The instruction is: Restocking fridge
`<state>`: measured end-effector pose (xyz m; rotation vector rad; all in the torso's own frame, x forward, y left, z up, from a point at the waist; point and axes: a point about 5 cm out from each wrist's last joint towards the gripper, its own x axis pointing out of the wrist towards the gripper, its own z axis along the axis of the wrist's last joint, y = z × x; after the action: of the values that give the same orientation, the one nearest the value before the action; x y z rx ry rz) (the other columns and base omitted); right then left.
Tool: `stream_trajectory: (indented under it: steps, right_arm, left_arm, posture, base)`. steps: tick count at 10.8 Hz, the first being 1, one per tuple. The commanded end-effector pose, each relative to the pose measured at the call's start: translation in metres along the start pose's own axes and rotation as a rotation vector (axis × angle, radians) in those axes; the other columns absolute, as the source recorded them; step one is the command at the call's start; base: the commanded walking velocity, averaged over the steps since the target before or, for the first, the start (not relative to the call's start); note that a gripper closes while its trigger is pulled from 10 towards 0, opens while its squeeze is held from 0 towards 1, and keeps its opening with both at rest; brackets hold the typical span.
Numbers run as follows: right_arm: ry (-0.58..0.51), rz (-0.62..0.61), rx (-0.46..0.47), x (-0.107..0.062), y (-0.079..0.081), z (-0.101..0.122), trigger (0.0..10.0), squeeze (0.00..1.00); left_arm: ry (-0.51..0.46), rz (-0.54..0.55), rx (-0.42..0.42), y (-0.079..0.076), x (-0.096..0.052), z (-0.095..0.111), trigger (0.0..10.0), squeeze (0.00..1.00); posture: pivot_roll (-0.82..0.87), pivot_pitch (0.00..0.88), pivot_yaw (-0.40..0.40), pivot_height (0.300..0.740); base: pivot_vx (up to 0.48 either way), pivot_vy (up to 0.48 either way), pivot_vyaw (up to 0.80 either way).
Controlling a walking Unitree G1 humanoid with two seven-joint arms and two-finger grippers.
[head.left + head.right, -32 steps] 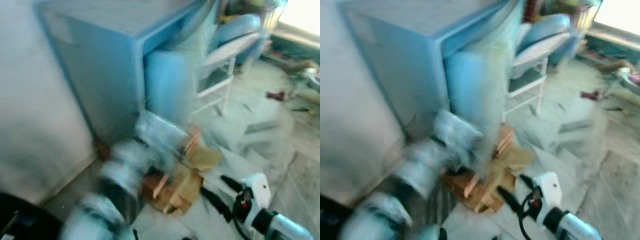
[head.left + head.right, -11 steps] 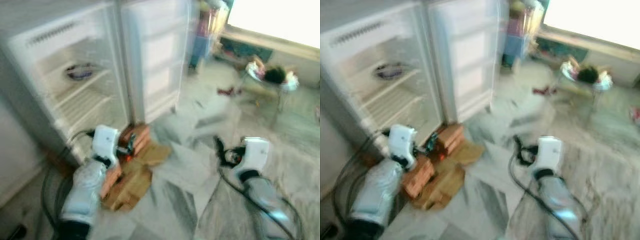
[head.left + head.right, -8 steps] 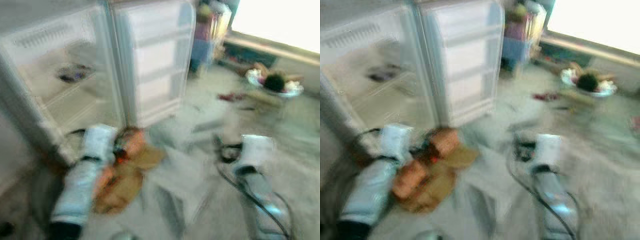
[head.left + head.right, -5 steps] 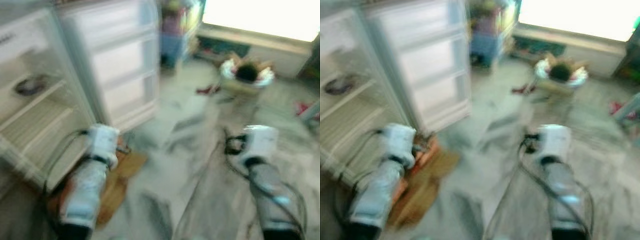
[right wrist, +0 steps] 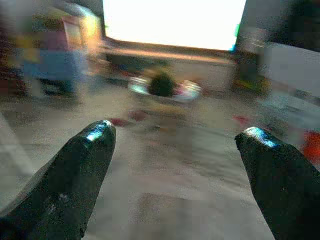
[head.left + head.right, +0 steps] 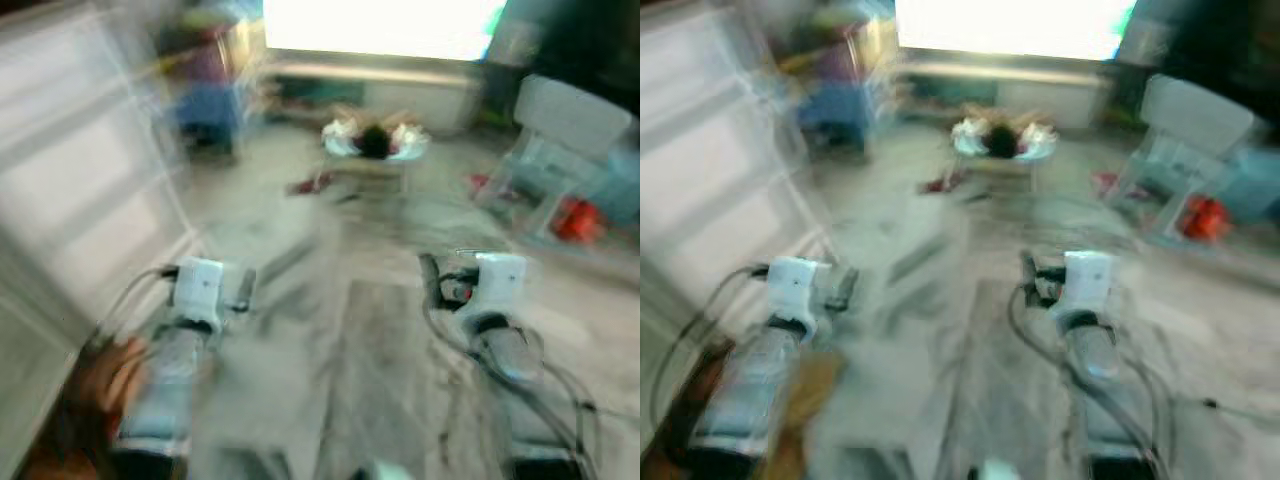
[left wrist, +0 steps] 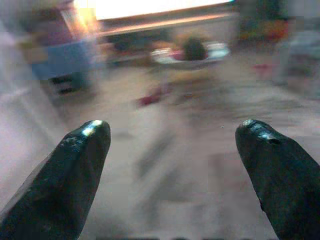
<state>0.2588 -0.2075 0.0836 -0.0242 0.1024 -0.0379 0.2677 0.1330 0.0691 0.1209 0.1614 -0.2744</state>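
Across the blurred floor [image 6: 340,330], a bowl [image 6: 372,140] holds something dark, perhaps.

Bare marble floor [image 6: 350,330] runs ahead between both arms, wide and passable. Fridge door [image 6: 70,190] walls the left; a low table [image 6: 372,150] sits far ahead, a white chair [image 6: 560,140] far right.

The right gripper [image 5: 175,145] holds its two black fingers [image 5: 75,170] wide apart, empty. Beyond them at twelve o'clock, a blurred bowl [image 5: 162,87] sits below a bright window [image 5: 172,22].
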Motion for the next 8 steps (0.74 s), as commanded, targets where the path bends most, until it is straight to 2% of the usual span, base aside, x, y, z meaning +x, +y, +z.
stream_trajectory:
  steps: [1, 6, 7, 8]
  right_arm:
    - [-0.025, 0.027, 0.008, 0.0026, 0.0099, 0.004, 10.0, 0.0]
    - [-0.035, 0.04, 0.009, 0.0053, 0.0129, 0.0059, 10.0, 0.0]
    - [-0.031, 0.041, 0.011, 0.0043, 0.0141, 0.0041, 10.0, 0.0]
    - [-0.027, 0.043, 0.011, 0.003, 0.0146, 0.0029, 10.0, 0.0]
  left_arm:
    - [-0.005, 0.019, 0.018, 0.0107, -0.001, 0.0018, 10.0, 0.0]
    - [0.02, -0.021, 0.026, 0.0084, 0.0007, -0.0024, 10.0, 0.0]
    - [0.024, -0.055, 0.021, 0.0054, -0.0001, -0.0038, 10.0, 0.0]
    - [0.017, -0.071, 0.02, 0.0031, -0.0002, -0.0036, 10.0, 0.0]
  posture:
    - [0.01, 0.0, -0.01, 0.74]
    - [0.02, 0.0, -0.022, 0.74]
    - [0.02, 0.0, -0.02, 0.74]
    - [0.01, 0.0, -0.022, 0.74]
  base:
    - [0.48, 0.0, -0.8]
    - [0.48, 0.0, -0.8]
    - [0.345, 0.0, -0.8]
    - [0.0, 0.0, -0.8]
